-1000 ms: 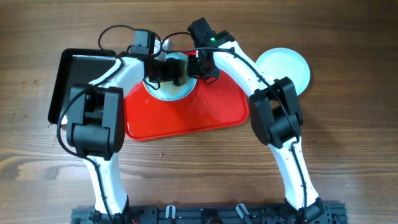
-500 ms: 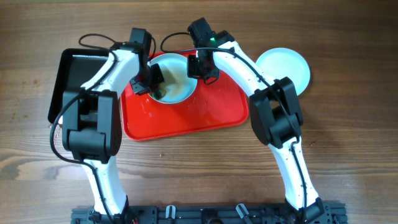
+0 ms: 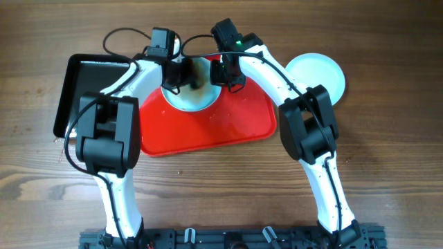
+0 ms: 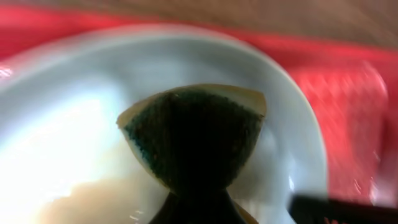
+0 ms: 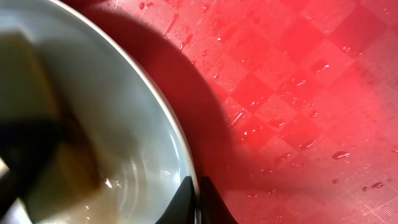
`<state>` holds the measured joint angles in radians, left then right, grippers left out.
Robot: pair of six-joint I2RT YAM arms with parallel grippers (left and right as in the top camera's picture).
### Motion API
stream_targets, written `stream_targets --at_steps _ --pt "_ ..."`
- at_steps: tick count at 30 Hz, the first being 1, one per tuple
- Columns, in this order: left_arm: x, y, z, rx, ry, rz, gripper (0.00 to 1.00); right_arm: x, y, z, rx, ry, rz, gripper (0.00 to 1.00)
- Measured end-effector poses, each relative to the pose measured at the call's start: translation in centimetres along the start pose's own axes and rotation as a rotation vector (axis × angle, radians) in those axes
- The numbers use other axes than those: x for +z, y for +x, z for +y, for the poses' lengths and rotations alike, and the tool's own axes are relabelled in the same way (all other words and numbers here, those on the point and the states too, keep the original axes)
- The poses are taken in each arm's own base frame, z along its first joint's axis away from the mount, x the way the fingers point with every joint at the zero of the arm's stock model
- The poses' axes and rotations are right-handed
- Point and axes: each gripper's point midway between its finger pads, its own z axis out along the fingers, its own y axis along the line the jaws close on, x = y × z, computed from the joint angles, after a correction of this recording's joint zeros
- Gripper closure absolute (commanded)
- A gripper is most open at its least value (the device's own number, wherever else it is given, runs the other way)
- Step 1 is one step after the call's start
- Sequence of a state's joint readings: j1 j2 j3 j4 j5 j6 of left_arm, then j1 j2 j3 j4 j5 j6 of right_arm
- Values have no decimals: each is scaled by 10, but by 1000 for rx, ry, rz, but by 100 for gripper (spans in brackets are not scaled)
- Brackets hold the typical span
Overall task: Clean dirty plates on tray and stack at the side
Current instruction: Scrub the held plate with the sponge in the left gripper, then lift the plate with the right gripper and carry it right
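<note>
One white plate (image 3: pixel 190 97) stands tilted on the far part of the red tray (image 3: pixel 228 121). My right gripper (image 3: pixel 223 72) is shut on its rim; the right wrist view shows both fingers (image 5: pixel 186 202) pinching the plate's (image 5: pixel 118 118) edge above the wet tray (image 5: pixel 298 93). My left gripper (image 3: pixel 181 75) is shut on a sponge (image 4: pixel 193 134) with a dark green face and yellow edge, pressed into the plate's (image 4: pixel 62 118) hollow. Brownish wet film lies in the plate's middle. A second plate (image 3: pixel 317 76), white and clean, rests on the table right of the tray.
A glossy black tray (image 3: pixel 86 83) lies left of the red one, partly under my left arm. Water drops dot the red tray. Both arms cross over the tray's far edge. Bare wooden table (image 3: pixel 228 180) lies in front.
My left gripper swept the sponge to the plate's left, near side, then back to its far middle. The right gripper kept its hold on the rim.
</note>
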<state>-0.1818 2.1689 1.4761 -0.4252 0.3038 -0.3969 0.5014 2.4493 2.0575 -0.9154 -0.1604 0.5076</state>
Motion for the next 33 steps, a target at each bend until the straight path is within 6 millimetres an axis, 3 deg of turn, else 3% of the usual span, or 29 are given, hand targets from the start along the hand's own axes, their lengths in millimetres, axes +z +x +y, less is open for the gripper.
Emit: stream_targets --at_steps 5,7,10,12,14,18,21,22,28,30,33 --pt "-21 -5 22 -45 -160 -13 96 0 -1 1 -1 -3 -5 96" --pt "-45 -4 25 -58 -201 -10 96 0 -2 1 -2 -5 -7 90" --pt "-98 -10 11 -55 -202 -55 96 0 -6 3 -12 -13 -24 75" --pt "-127 -11 2 -50 -196 -78 96 0 -11 6 -16 -24 -45 74" --pt "-143 -5 2 -59 -207 -66 96 -1 -21 12 -24 -47 -86 74" --pt "-149 -2 24 -87 -242 -35 96 -2 -29 17 -38 -65 -121 75" --pt "-156 -10 43 -110 -256 -48 96 5 -21 17 -52 -55 -104 87" --pt "-158 -12 48 -118 -260 -52 96 9 -16 16 -54 -50 -92 96" --pt "-161 -15 56 -130 -267 -58 96 11 -7 21 -36 -73 -53 96" --pt "-161 -15 56 -127 -267 -57 96 7 -5 15 -22 -69 -37 96" --pt "-161 -15 56 -127 -267 -58 96 -8 -10 -11 6 12 -56 96"
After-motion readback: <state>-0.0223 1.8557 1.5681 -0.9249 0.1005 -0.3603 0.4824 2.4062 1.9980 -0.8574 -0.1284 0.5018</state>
